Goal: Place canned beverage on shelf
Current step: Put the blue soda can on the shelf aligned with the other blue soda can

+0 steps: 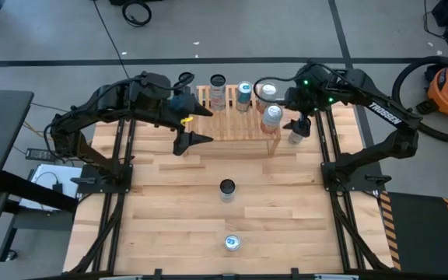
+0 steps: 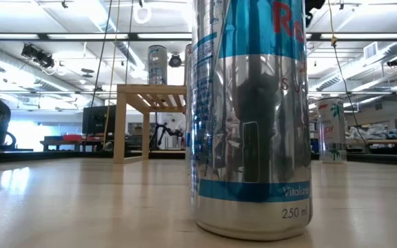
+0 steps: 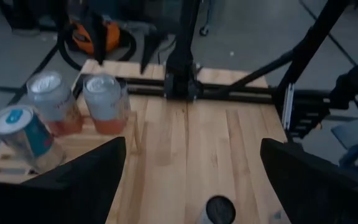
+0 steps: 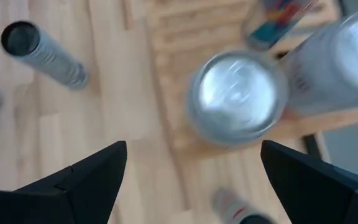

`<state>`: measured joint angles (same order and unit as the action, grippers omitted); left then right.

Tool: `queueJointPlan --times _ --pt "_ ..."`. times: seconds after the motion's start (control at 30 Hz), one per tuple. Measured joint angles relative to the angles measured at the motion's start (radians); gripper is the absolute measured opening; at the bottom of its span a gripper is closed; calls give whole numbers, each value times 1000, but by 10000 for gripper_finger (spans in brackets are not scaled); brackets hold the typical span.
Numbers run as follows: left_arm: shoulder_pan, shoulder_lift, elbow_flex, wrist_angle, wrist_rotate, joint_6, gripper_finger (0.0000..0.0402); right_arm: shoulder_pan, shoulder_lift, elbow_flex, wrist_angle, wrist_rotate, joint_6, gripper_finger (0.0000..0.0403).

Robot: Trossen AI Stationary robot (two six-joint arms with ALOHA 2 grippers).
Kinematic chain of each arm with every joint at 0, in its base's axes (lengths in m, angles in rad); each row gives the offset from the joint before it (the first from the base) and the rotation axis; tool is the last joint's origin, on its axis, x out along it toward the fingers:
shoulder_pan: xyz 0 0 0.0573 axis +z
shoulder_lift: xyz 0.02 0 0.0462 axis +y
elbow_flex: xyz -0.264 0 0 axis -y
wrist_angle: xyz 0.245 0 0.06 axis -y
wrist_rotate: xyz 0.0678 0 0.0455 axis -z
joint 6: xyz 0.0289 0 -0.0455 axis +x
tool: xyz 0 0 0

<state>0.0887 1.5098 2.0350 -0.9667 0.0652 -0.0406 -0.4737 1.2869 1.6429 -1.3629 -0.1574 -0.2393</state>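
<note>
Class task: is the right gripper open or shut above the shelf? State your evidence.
Open. In the right wrist view the right gripper has its two dark fingers spread wide apart, holding nothing, above a can standing on the shelf.

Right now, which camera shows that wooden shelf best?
The high view: most of the shelf shows with cans on its slats. The low view catches one end behind a big can; both wrist views show only part of it.

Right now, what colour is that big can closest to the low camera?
Silver with light blue bands and red lettering, best seen in the low view.
</note>
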Motion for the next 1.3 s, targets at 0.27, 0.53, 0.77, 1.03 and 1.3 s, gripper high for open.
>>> queueJointPlan --times 0.27,0.53,0.77,1.03,1.3 --pt "0 0 0 5 0 -3 373 98 0 -4 -128 61 164 380" --pt "0 0 0 -66 19 6 373 239 -22 -4 -160 213 371 380" --pt "0 0 0 -175 19 39 373 396 -26 -5 -160 329 558 380" --pt "-4 0 0 -341 19 53 373 599 -25 -89 -139 459 740 380" --pt "-18 0 -11 -356 19 40 373 760 -24 -230 107 471 822 380"
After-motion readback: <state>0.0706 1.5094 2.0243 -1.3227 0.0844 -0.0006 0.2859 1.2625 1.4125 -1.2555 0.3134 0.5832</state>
